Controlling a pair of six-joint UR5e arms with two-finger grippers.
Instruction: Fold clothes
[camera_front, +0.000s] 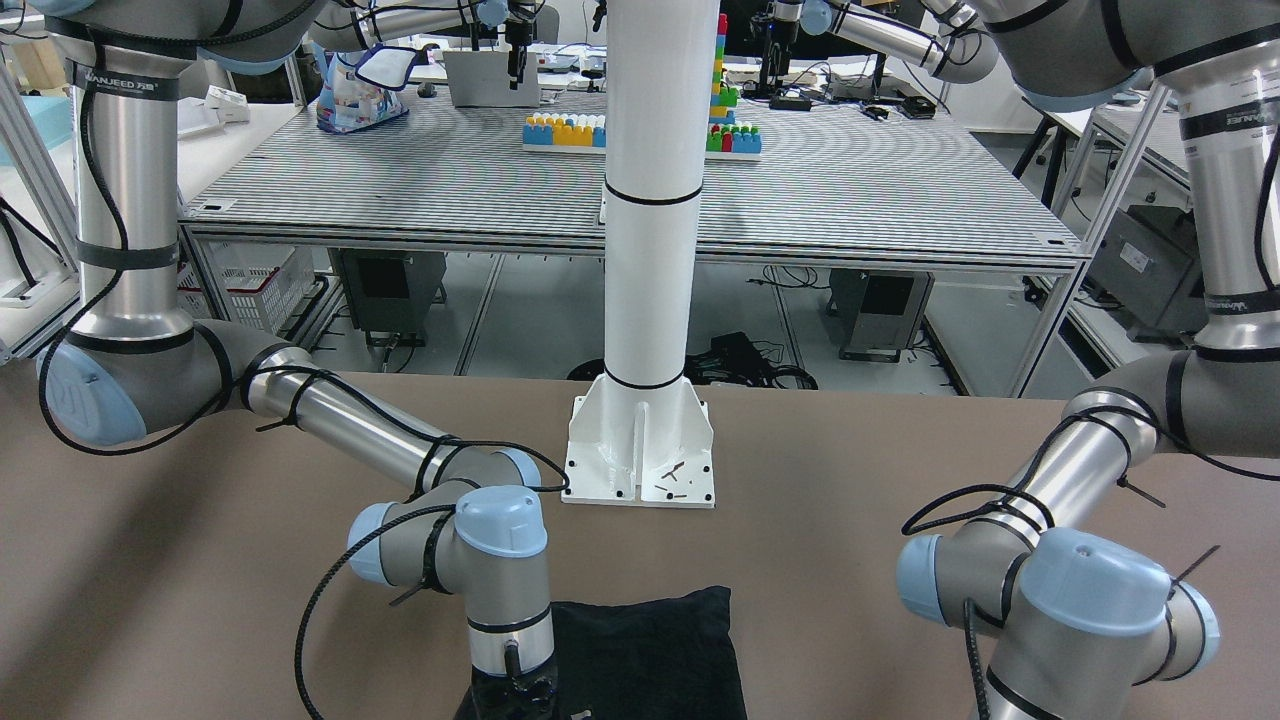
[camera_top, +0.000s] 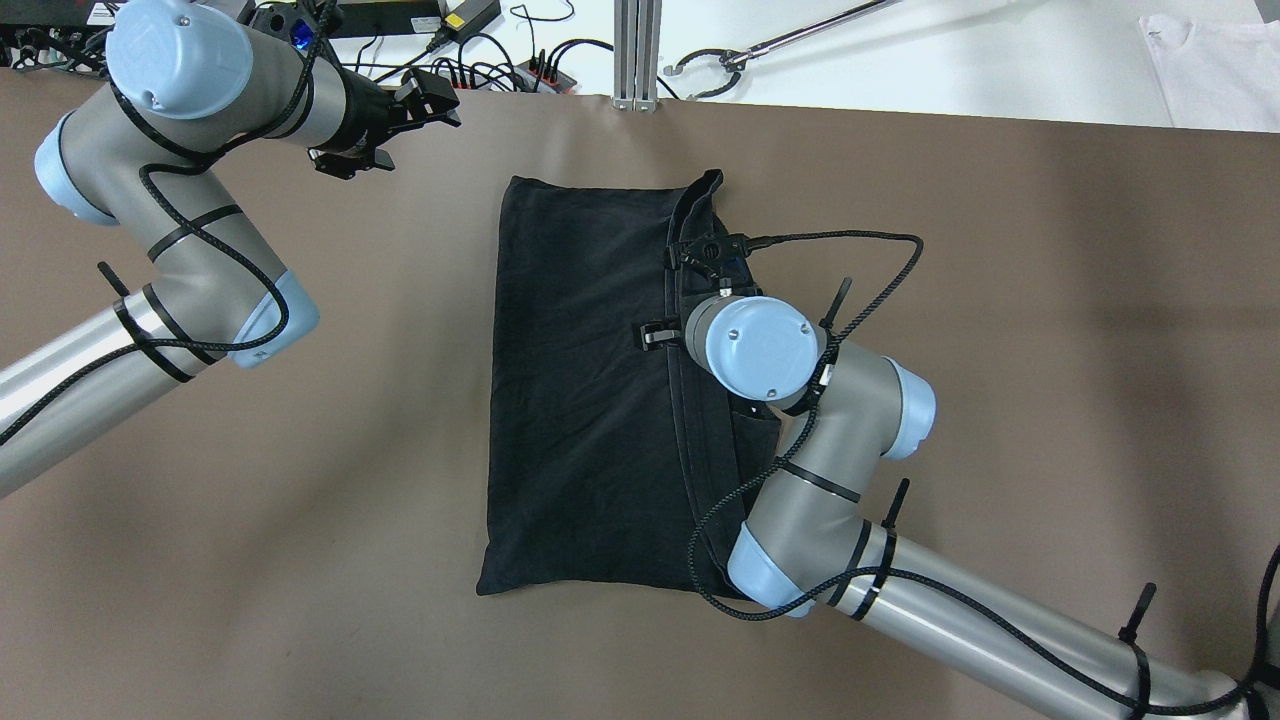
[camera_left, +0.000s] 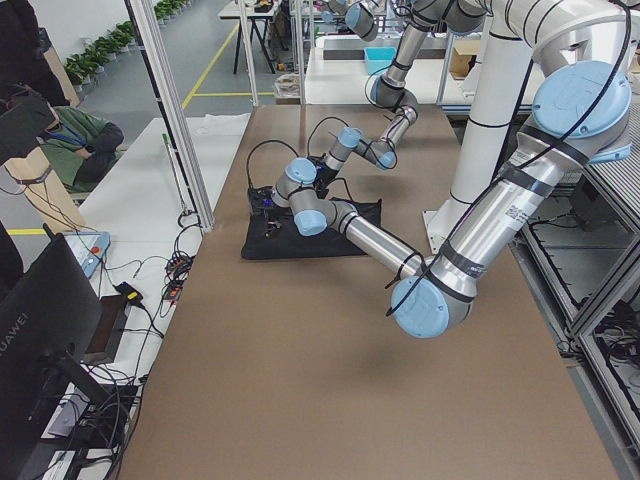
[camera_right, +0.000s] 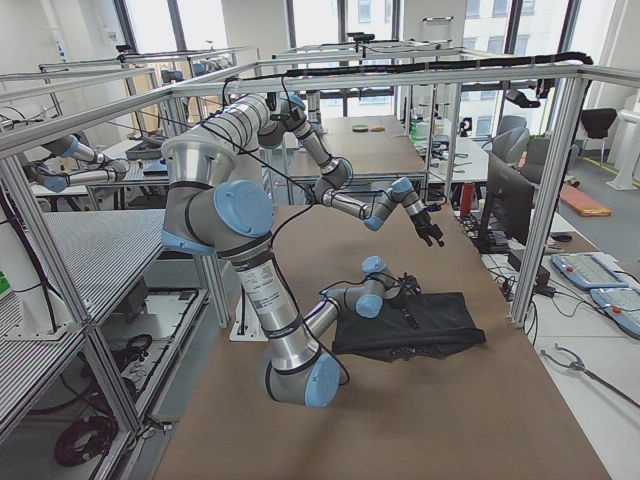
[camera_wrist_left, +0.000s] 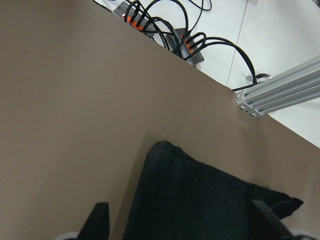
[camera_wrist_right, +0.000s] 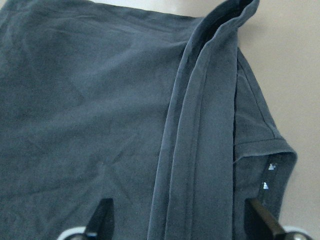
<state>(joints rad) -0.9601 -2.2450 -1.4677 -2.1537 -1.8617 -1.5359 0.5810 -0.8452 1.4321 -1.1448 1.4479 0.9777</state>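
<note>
The dark clothes (camera_top: 590, 390) lie flat at the middle of the brown tabletop (camera_top: 1050, 300), a hemmed flap doubled over along their right side. The right hand (camera_wrist_right: 181, 222) points down directly above that flap, fingers spread wide, holding nothing. The left hand (camera_top: 432, 100), also wide and empty, hangs well apart near the far edge, by the cables (camera_top: 500, 65). A white pillar (camera_front: 645, 250) stands at the tabletop's near edge; coloured blocks (camera_front: 565, 130) sit on a bench behind it.

light: bright, even, from overhead; window daylight at top of exterior right view | shadows: soft, faint on bench (camera_top: 1000, 330) | glare: white pillar (camera_front: 650, 250) nearly washed out | moiré: striped rear bench (camera_front: 850, 190), upper frame | blur: right end effector (camera_wrist_right: 181, 222) fingertips (camera_wrist_right: 102, 220), bottom edge | noise: clothes (camera_wrist_right: 90, 115) grainy
</note>
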